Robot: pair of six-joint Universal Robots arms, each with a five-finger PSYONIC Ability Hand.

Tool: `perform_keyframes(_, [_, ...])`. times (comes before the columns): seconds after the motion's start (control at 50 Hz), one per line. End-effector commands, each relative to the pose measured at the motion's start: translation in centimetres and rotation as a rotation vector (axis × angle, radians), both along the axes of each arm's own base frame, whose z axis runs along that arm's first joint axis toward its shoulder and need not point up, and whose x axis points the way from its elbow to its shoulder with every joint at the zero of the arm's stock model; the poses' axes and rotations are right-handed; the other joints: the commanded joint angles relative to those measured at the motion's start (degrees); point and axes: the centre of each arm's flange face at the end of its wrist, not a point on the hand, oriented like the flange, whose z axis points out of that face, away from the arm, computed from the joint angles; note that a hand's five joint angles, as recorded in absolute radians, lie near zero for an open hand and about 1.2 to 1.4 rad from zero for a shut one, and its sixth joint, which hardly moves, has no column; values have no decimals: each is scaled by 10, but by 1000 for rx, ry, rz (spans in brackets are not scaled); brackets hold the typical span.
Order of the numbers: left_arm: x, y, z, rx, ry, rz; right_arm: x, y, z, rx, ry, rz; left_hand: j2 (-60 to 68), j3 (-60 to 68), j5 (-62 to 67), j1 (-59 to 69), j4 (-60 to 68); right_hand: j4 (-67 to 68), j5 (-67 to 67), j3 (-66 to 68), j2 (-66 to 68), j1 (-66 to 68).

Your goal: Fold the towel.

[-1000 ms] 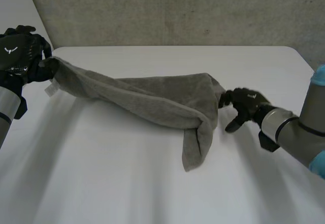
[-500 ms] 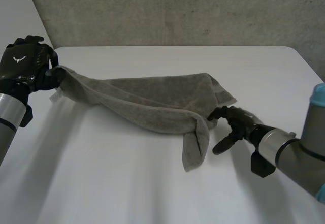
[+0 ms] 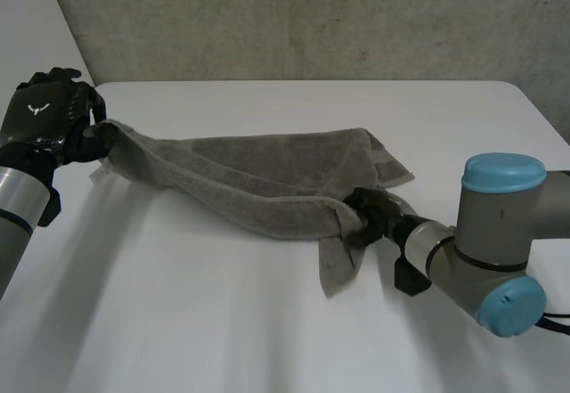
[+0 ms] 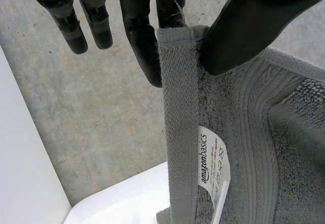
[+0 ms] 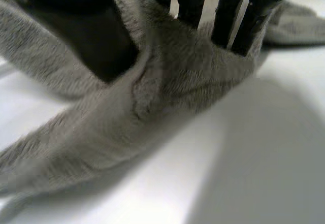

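left hand point(image 3: 52, 118), upper left — fingers point(image 4: 144, 46) pinch towel point(image 3: 258, 175) corner, raised for tension | right hand point(image 3: 376, 213), mid-right — fingers point(image 5: 228, 21) clamp bunched fold, likely to carry it over

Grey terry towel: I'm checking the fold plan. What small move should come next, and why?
Probably lift the right hand a little: its fingers pinch a bunched fold of the grey terry towel lying on the white table, while the left hand holds the labelled corner raised.

Grey towel point(image 3: 267, 175) (white label point(image 4: 213, 159)); white table point(image 3: 223, 322)
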Motion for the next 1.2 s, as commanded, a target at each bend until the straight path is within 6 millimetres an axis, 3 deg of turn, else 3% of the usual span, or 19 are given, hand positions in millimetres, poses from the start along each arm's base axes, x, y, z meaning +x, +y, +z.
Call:
perform_keyframes(0.02, [2, 0, 3, -9, 1, 7, 4, -23, 54, -196, -80, -20, 23, -33, 20, 29, -38, -44, 115, -30, 171, 118])
perform_keyframes(0.04, [2, 0, 3, -9, 1, 7, 4, -26, 81, -269, -85, -10, 23, -33, 20, 29, -38, -44, 115, -30, 171, 118])
perform_keyframes(0.06, [3, -1, 3, -9, 1, 11, 4, -26, 81, -270, -85, -10, 23, -33, 20, 29, -38, -44, 115, -30, 171, 118])
perform_keyframes(0.08, [3, -1, 3, -8, 1, 13, 1, -27, 103, -323, -59, 8, 23, -33, 20, 29, -38, -44, 115, -30, 171, 118])
perform_keyframes(0.1, [3, -1, 3, -8, 1, 13, 1, -27, 103, -324, -58, 9, 23, -33, 20, 29, -38, -44, 115, -30, 171, 118])
perform_keyframes(0.14, [4, -1, 3, -9, 1, 15, -4, -29, 146, -457, 72, 90, 23, -33, 20, 29, -38, -44, 115, -30, 171, 118])
perform_keyframes(0.22, [3, 0, 2, -6, 1, 10, -9, -24, 164, -538, 257, 174, 23, -33, 20, 29, -38, -44, 115, -30, 171, 118])
perform_keyframes(0.26, [2, 1, 2, -6, 1, 7, -11, -17, 159, -550, 424, 229, 23, -33, 20, 29, -38, -44, 115, -30, 171, 118])
perform_keyframes(0.32, [1, 2, 1, -2, 1, 4, -13, -14, 151, -549, 491, 244, 23, -33, 20, 29, -38, -44, 115, -30, 171, 118])
perform_keyframes(0.4, [0, 4, -2, 9, -2, -2, -14, -1, 120, -500, 589, 263, 23, -33, 20, 29, -38, -44, 115, -30, 171, 118])
perform_keyframes(0.42, [0, 4, -2, 9, -2, -2, -14, 0, 110, -497, 604, 256, 23, -33, 20, 29, -38, -44, 24, -30, 80, 27])
perform_keyframes(0.44, [-1, 5, -2, 9, -2, -5, -14, 0, 110, -497, 604, 256, 23, -33, 20, 29, -38, -44, 23, -30, 79, 26])
perform_keyframes(0.48, [-2, 5, -3, 10, -2, -10, -16, 2, 92, -510, 622, 238, 23, -33, 20, 29, -38, -44, -344, -30, -287, -340])
perform_keyframes(0.5, [-3, 6, -3, 12, -2, -13, -16, 2, 92, -510, 622, 238, 23, -33, 20, 29, -38, -44, -346, -30, -290, -342])
perform_keyframes(0.52, [-4, 6, -4, 13, -2, -14, -18, 3, 86, -515, 620, 222, 23, -33, 20, 29, -38, -44, -474, -30, -418, -471])
perform_keyframes(0.62, [-4, 5, -5, 16, -2, -14, -25, 8, 72, -488, 592, 166, 23, -33, 20, 29, -38, -44, -581, -30, -525, -577])
perform_keyframes(0.84, [-4, 6, -9, 24, -6, -17, -46, 20, 43, -297, 419, 37, 23, -33, 20, 29, -38, -44, -585, -30, -529, -582])
perform_keyframes(1.02, [-5, 9, -11, 29, -8, -20, -61, 30, 55, -245, 298, -67, 23, -33, 20, 29, -38, -44, -578, -30, -522, -575])
perform_keyframes(1.2, [-9, 11, -12, 31, -10, -34, -62, 41, 35, -166, 261, -86, 23, -33, 20, 29, -38, -44, -477, -30, -421, -474])
